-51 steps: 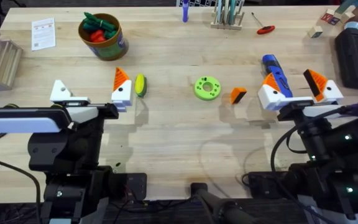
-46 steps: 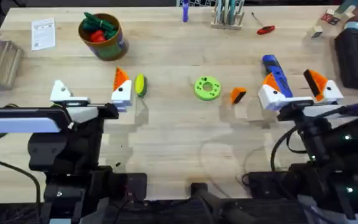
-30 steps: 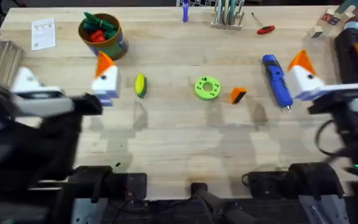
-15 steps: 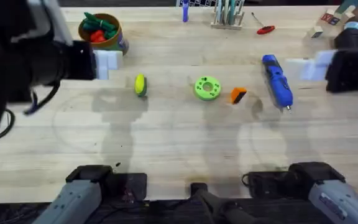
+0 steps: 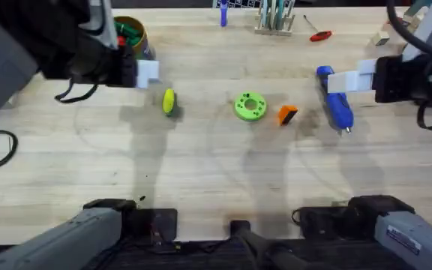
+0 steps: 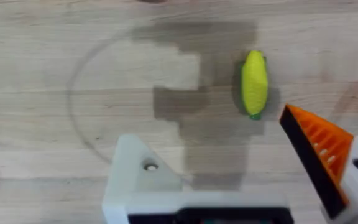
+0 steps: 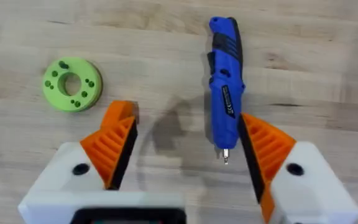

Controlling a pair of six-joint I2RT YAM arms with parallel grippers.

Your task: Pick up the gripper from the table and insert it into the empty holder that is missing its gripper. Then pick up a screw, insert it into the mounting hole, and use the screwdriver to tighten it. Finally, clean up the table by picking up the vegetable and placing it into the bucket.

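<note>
The gripper (image 5: pixel 287 115), a small orange wedge, lies on the table (image 5: pixel 216 172) between the green disc (image 5: pixel 250 106) and the screwdriver (image 5: pixel 336 100). Right wrist view: it sits just beyond one finger, partly hidden by that finger's orange pad; the screwdriver lies lengthwise between the spread fingers of the right gripper (image 7: pixel 188 152), both padded. Left wrist view: the left gripper (image 6: pixel 241 158) is spread too, one finger an orange pad, the other the bare white holder (image 6: pixel 138 174) with a dark hole; the vegetable (image 6: pixel 254 83) lies beyond. Overhead: both arms raised, large and blurred; the left arm overlaps the bucket (image 5: pixel 130 34). A red-handled tool (image 5: pixel 319 34) lies at the far edge.
</note>
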